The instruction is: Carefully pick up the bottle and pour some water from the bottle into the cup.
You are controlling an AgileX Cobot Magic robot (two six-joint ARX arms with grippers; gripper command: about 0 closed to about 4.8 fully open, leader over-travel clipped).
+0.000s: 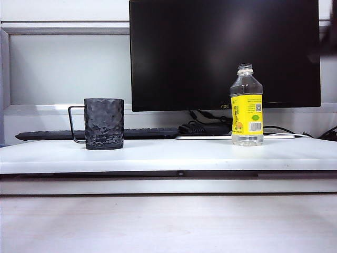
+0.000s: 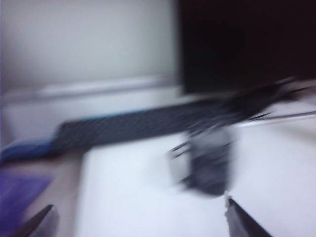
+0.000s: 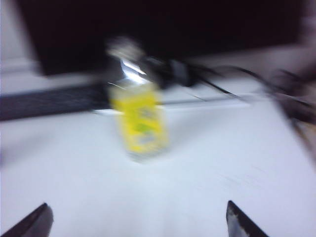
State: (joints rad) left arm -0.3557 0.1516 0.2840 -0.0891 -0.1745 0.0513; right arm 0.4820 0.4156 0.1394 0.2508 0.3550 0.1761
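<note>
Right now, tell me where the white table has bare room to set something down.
The widest bare patch lies between the cup and the bottle. The table's front strip, before both, is bare too. It is crowded behind them: keyboard, cables and monitor. Both hands, left and right, are open, short of cup and bottle.

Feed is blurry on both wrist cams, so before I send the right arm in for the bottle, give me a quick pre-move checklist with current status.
1. Bottle upright on the white table: ok.
2. Bottle uncapped, ready to pour: ok.
3. Cup upright, well apart from the bottle: ok.
4. Right pincer open and empty, bottle ahead of it, not yet between the fingertips: ok.
5. Left pincer open and empty, short of the cup: ok.
6. Water level in the bottle: cannot tell.
</note>
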